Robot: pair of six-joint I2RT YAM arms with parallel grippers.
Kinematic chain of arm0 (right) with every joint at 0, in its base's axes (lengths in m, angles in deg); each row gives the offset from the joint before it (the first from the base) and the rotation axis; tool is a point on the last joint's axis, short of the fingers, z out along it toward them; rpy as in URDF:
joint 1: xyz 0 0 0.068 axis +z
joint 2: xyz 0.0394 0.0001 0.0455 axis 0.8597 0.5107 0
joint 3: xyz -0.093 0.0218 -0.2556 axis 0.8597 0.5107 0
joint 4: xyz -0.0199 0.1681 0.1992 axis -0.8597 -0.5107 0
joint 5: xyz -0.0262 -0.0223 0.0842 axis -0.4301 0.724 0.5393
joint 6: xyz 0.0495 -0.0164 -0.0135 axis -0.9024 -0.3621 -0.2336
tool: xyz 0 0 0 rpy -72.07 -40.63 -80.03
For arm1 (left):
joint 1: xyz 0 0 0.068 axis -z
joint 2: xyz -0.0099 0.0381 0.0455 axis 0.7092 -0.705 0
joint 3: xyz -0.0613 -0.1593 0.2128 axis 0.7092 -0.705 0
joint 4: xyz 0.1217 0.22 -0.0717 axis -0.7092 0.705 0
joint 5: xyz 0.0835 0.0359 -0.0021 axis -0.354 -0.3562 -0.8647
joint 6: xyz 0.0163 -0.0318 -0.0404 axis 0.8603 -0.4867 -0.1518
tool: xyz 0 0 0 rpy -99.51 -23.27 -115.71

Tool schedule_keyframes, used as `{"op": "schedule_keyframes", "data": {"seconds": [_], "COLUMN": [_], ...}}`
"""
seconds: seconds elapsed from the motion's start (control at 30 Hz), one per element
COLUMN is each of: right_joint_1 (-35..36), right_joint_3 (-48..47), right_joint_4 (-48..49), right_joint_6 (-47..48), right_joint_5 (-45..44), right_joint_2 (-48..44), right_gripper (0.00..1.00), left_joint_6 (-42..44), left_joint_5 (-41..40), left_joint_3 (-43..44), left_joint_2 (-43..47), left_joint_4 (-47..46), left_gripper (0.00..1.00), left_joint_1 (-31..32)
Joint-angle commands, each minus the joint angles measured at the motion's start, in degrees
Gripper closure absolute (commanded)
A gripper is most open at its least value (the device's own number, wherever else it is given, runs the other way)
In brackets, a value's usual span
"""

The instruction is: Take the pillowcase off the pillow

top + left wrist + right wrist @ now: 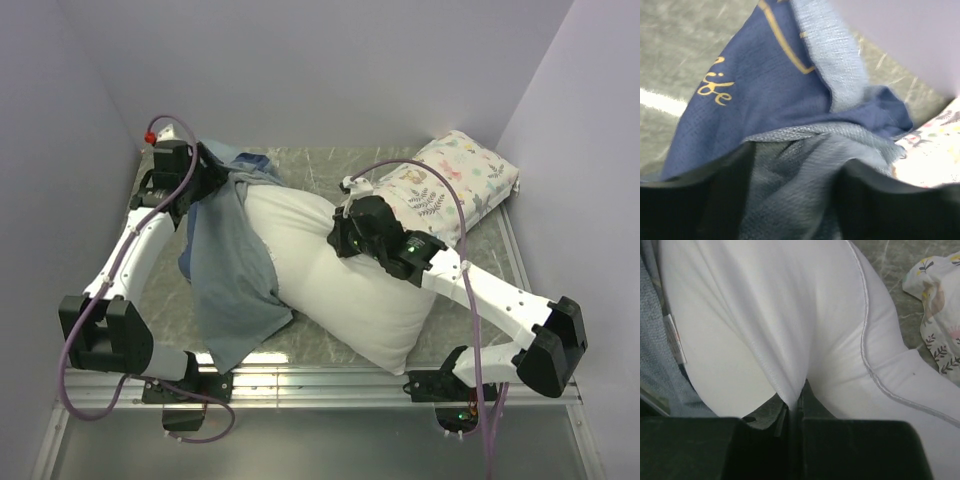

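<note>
The grey-blue pillowcase lies crumpled over the left end of the plump white pillow, which lies diagonally across the table. My left gripper is at the back left on the bunched cloth. In the left wrist view its fingers stand apart with grey pillowcase cloth lying between them, and the darker blue flap with gold lettering is beyond. My right gripper is on top of the pillow. It is shut on a pinched fold of white pillow fabric. A small label tag shows at the left.
A smaller floral-print pillow lies at the back right, close to the right arm; it also shows in both wrist views as the floral pillow. Walls enclose the marbled table on three sides. A metal rail runs along the near edge.
</note>
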Motion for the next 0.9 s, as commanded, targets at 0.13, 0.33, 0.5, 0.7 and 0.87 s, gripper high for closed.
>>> {"op": "schedule_keyframes", "data": {"seconds": [0.13, 0.33, 0.5, 0.7, 0.87], "right_joint_1": [-1.03, -2.71, -3.41, -3.41, -3.67], "right_joint_3": [0.93, -0.48, -1.18, -2.59, -2.68], "right_joint_4": [3.73, 3.11, 3.11, 2.59, 1.53], "right_joint_6": [-4.36, -3.13, -2.52, -1.64, -0.93], "right_joint_5": [-6.29, -6.82, -6.12, -4.71, -5.15], "right_joint_2": [2.07, 3.57, 3.83, 4.36, 2.34], "right_gripper": [1.00, 1.00, 1.00, 1.00, 1.00], "left_joint_6": [5.07, 1.03, -2.32, -4.78, -7.94], "left_joint_5": [-20.59, -33.79, -26.86, -19.20, -26.58], "left_joint_3": [-0.80, -9.76, -19.17, -29.55, -27.81], "left_joint_2": [9.92, 19.33, 25.12, 27.07, 22.34], "left_joint_4": [0.67, 5.06, 2.88, -5.21, -0.31], "left_gripper": [0.14, 0.01, 0.01, 0.02, 0.45], "left_joint_1": [16.12, 26.68, 29.14, 29.41, 25.04]}}
